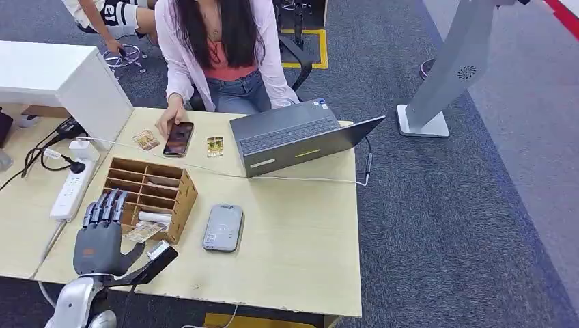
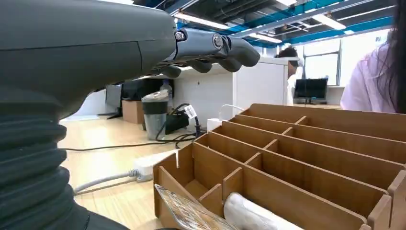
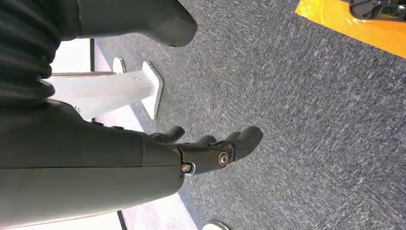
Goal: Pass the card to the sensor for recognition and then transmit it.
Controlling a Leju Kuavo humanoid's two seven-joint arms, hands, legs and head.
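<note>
From the head view I count one wooden organizer point(image 1: 151, 195) on the counter point(image 1: 300, 239), one grey card sensor point(image 1: 223, 227) just beside it at 3 o'clock, one open laptop point(image 1: 300, 137) at 1 o'clock, one phone point(image 1: 179, 139) under a person's hand point(image 1: 168, 119), and two small cards point(image 1: 146, 140) on either side of it (the second point(image 1: 215, 146) lies toward the laptop). One more card point(image 1: 145, 231) sticks out of the organizer's near row, beside a white roll point(image 1: 154, 217).

My left hand point(image 1: 99, 236) hovers at the organizer's 8 o'clock corner, fingers point(image 1: 106, 206) straight and slightly apart, holding nothing.

In the left wrist view the fingers point(image 2: 218, 48) hang above the organizer point(image 2: 306, 158), clear of the card point(image 2: 189, 211).

In the right wrist view my right hand point(image 3: 191, 153) hangs over grey carpet point(image 3: 311, 120), fingers loosely curved, apart, empty.
</note>
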